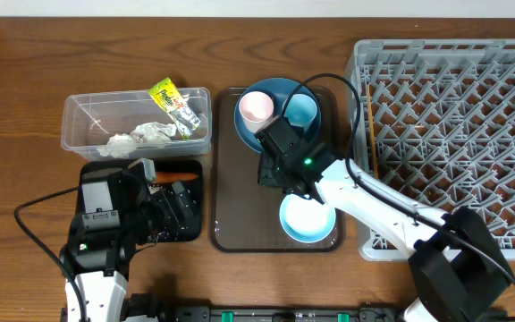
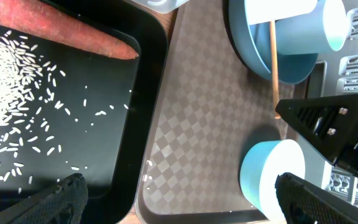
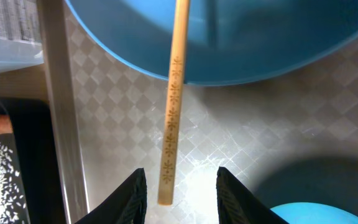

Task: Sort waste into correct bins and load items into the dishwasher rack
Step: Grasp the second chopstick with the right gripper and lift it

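Right claw: down low over the middle of the brown tray, jaws partly spread and straddling the loose end of the chopstick. No pinch on it, there's a gap on both sides!
Chopstick: on the brown tray, near end in the air above the tray floor, the rest slanting down over the rim into the blue plate at the tray's far end.
Left claw: spread wide and empty, hovering over the black tray.
Waste: carrot and rice lie in the black tray just left of the brown tray. Paper and wrapper sit in the clear tub, further back on that side.
Rack: right of the brown tray.
Risk: the stick sits nearer one finger, so a closing claw could shove it sideways or let it roll out.
Risk: gripped at the very tip, it may swing or drag on the plate rim.
Risk: the bowl at the tray's near end is close enough to get knocked.
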